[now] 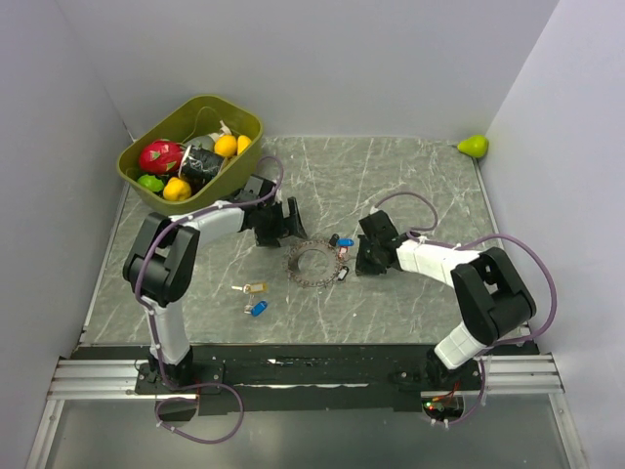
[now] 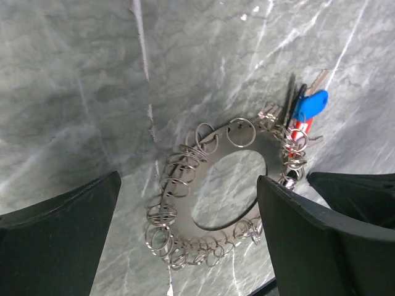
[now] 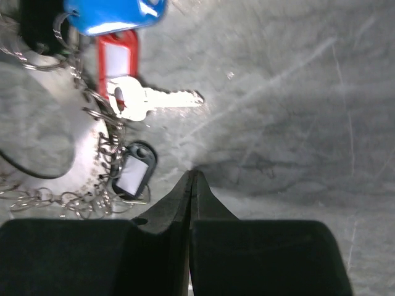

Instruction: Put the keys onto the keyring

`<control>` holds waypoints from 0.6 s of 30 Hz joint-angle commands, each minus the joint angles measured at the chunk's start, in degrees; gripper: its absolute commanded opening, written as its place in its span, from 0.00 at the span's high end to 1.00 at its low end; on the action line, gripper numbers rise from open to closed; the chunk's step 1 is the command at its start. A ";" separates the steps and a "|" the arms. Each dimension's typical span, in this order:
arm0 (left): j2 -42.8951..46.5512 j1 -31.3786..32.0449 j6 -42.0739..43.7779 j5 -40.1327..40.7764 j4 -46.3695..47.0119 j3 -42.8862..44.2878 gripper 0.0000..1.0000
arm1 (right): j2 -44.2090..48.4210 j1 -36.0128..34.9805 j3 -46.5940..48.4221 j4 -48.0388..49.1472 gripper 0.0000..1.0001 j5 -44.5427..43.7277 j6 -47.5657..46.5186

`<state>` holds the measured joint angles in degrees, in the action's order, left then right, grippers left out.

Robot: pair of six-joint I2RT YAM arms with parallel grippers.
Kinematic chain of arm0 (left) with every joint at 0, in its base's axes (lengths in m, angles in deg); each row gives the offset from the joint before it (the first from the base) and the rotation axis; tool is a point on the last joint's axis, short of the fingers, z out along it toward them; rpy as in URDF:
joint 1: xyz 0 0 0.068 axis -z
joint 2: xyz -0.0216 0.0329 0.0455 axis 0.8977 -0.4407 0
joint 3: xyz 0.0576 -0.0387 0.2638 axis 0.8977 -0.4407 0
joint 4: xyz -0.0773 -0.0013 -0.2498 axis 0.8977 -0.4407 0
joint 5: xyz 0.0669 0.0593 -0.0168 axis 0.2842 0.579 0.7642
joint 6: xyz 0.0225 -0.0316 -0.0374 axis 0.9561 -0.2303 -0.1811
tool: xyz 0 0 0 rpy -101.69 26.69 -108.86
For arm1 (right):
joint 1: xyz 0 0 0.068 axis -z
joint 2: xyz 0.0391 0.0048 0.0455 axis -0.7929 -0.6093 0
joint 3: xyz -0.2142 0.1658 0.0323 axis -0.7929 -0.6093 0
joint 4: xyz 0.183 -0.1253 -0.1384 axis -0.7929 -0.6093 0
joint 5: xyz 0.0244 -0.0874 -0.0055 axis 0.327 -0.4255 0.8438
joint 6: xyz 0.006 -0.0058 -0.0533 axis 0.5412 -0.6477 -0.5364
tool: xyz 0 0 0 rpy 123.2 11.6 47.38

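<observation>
The keyring (image 1: 305, 252) is a flat silvery loop hung with many small rings, lying mid-table. A blue key (image 1: 347, 241), a red tag with a silver key (image 1: 344, 253) and a black tag (image 1: 343, 275) hang at its right side. Two loose keys lie to the left: a beige one (image 1: 253, 287) and a blue one (image 1: 259, 309). My left gripper (image 1: 286, 224) is open and hovers just behind the ring's left side; its wrist view shows the keyring (image 2: 182, 208) between the fingers (image 2: 303, 237). My right gripper (image 1: 362, 260) is shut and empty, its tip (image 3: 192, 177) on the table beside the black tag (image 3: 133, 170).
An olive bin (image 1: 246, 126) of toy fruit stands at the back left. A green toy pear (image 1: 474, 146) lies in the back right corner. White walls close in the table on three sides.
</observation>
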<state>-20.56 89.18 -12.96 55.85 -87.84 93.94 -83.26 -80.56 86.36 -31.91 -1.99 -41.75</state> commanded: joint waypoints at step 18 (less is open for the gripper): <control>-2.22 2.01 3.64 1.58 -4.36 2.23 0.20 | -4.37 -0.11 1.92 8.01 1.00 7.22 2.03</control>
<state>-22.57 90.18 -9.84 56.44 -89.99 95.86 -84.90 -80.32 85.07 -23.89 5.38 -39.85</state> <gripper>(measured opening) 0.788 0.006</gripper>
